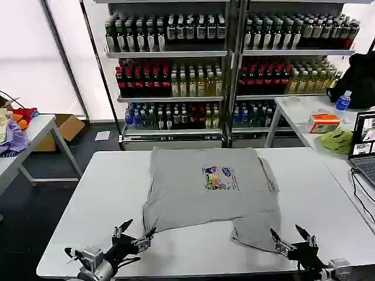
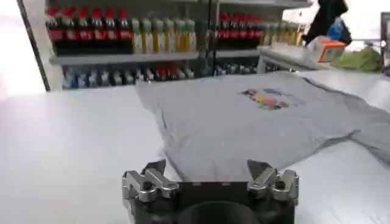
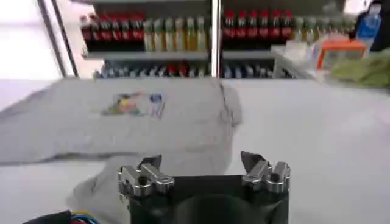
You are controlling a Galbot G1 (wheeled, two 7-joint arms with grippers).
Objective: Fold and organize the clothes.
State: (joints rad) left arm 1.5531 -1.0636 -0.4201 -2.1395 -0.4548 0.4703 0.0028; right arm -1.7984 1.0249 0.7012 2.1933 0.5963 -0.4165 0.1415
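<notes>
A grey short-sleeved shirt (image 1: 205, 190) with a small multicoloured chest print (image 1: 220, 177) lies spread on the white table (image 1: 99, 205), its near hem rumpled at the right. My left gripper (image 1: 136, 230) is open at the shirt's near left corner, just short of the cloth. My right gripper (image 1: 288, 235) is open at the near right corner, by the bunched hem. In the left wrist view the shirt (image 2: 256, 119) lies just beyond the open left gripper (image 2: 207, 167). In the right wrist view the shirt (image 3: 122, 122) lies beyond the open right gripper (image 3: 202, 159).
Shelves of bottles (image 1: 228, 70) stand behind the table. A side table at the right holds an orange box (image 1: 323, 122), a lime-green cloth (image 1: 337, 140) and a laptop (image 1: 364, 146). Coloured fabrics (image 1: 13, 126) lie on a table at the far left.
</notes>
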